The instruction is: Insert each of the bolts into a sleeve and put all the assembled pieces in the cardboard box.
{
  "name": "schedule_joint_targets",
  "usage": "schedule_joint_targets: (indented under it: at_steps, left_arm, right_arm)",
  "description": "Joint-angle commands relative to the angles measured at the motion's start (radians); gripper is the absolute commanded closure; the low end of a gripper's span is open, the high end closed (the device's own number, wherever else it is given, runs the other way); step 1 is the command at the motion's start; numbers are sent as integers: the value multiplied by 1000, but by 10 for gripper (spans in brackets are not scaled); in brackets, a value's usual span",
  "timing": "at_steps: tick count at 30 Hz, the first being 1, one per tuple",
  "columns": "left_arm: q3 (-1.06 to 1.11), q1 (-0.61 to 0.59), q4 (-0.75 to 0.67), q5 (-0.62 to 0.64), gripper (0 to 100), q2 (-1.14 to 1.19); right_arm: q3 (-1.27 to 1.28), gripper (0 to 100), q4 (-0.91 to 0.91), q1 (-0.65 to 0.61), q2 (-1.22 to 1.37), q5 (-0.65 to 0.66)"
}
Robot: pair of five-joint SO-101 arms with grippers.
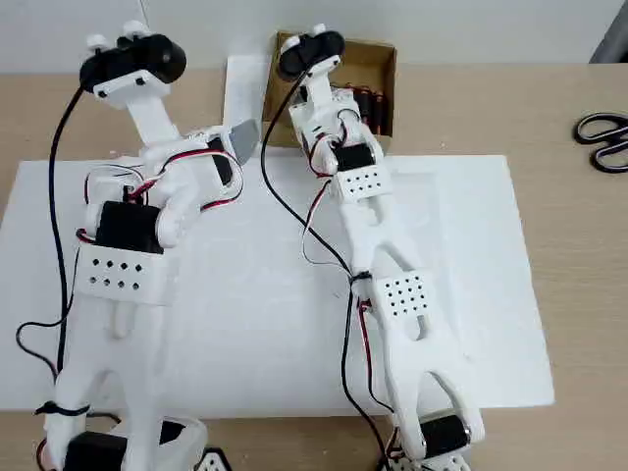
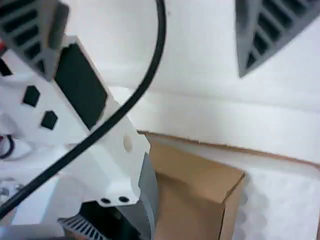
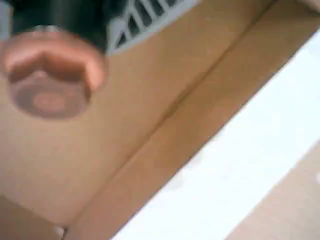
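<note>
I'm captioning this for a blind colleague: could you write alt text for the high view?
The white right robot arm hangs over the open brown cardboard box at the far table edge, while the white left robot arm stands beside it over a white foam sheet. Black scissors lie on the wooden table.

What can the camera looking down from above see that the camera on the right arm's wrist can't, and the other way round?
The high view adds the whole white left arm and white right arm, plus black scissors on the tan wooden table. The right wrist view adds a close-up of a round copper-coloured piece end. Both share the brown cardboard box.
</note>
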Motion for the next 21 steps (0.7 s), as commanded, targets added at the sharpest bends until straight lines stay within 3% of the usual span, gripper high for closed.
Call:
schedule_joint_targets:
  at_steps: [1,9,21]
  left_arm:
    - [-36,-3,17,-2,775,-2]
    - [-36,-3,20,-2,775,-2]
    - [-39,-3,15,-2,775,-2]
  right_arm:
    - [-118,990,-18,-4,1,12]
    - [-121,791,110,-5,5,11]
    - [-149,790,124,-16,2,11]
